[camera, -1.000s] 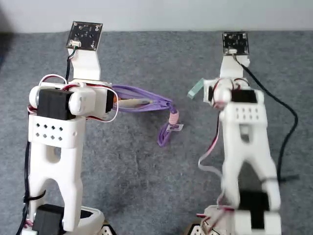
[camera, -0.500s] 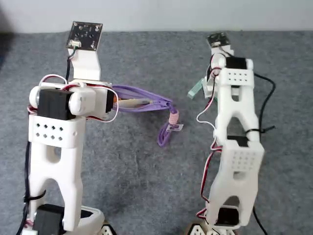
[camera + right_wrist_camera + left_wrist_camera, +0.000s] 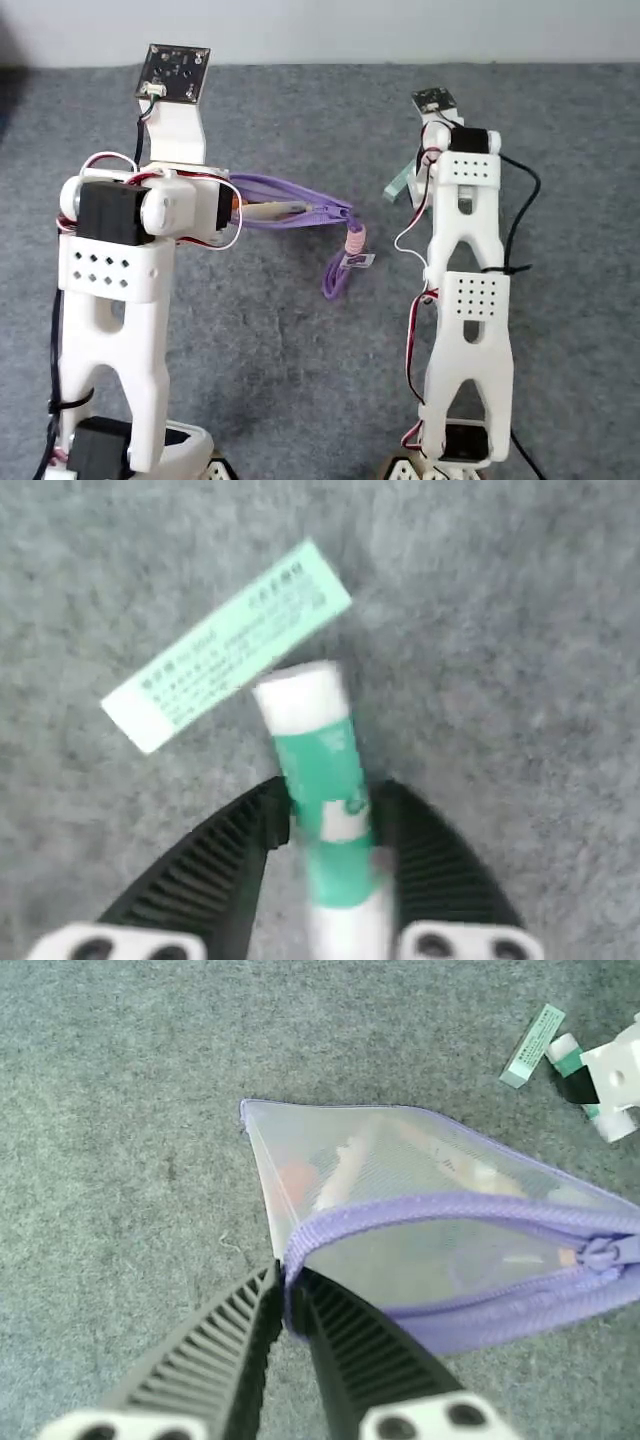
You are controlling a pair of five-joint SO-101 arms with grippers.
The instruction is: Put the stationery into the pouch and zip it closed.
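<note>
Now your right arm has changed most. A second ago it was folded back on itself; it has since unfolded and stretched forward. The right gripper (image 3: 325, 800) has a green-and-white stick (image 3: 318, 770) between its jaws, and both jaws are still closing on the stick's sides, so don't read that as a grip yet. The stick's white cap pokes out just beyond the fingertips. A pale green strip (image 3: 225, 645) lies flat on the carpet just past that cap, tilted across it and apart from the jaws.

Your left arm has not shifted at all. The left gripper (image 3: 285, 1305) is pinched together on the purple zip edge of the pouch (image 3: 430, 1210), right at its end. The pouch runs away from the fingertips toward the right gripper, and its mouth gapes open. Several pieces of stationery show through the mesh wall. The zip pull (image 3: 600, 1253) sits at the far end from your left jaws.

So the pouch is held ready, and this is probably the loading step: at least the stick and the strip remain outside. Zipping comes after both are in.
</note>
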